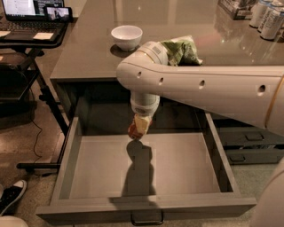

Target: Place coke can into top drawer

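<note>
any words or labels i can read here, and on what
No text here can be read.
coke can, held in the gripper over the open top drawer: white markings, too blurred to read.
green bag: print blurred.
laptop: screen text too small.
silver cans: labels too small.

Dim overhead light, probably from behind; the gripper [140, 127], clasping the can [132, 130] above the drawer [188, 166], casts 1 dark shadow [138, 175]; countertop [88, 60] glare.
</note>
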Motion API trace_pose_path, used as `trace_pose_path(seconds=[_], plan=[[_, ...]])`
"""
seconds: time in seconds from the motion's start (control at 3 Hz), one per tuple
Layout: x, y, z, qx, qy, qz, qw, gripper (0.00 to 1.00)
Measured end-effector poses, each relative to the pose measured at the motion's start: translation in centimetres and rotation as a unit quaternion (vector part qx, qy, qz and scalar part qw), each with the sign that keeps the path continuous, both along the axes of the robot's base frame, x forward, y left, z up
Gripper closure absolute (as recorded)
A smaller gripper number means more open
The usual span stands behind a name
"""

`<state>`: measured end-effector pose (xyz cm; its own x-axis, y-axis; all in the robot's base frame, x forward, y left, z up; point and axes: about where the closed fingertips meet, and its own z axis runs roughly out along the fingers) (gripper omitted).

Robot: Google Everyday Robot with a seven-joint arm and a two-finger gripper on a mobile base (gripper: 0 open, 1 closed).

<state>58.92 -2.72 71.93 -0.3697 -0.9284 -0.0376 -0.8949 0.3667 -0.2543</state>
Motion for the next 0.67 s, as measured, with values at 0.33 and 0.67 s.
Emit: trace_pose_path(seconds=[0.33,0.67], plan=[[0.75,0.18,-0.54,0.012,0.004,0.044,0.9989,1.0],[1.01,0.28,-0.82,0.011,0.012,0.085,0.9962,1.0]])
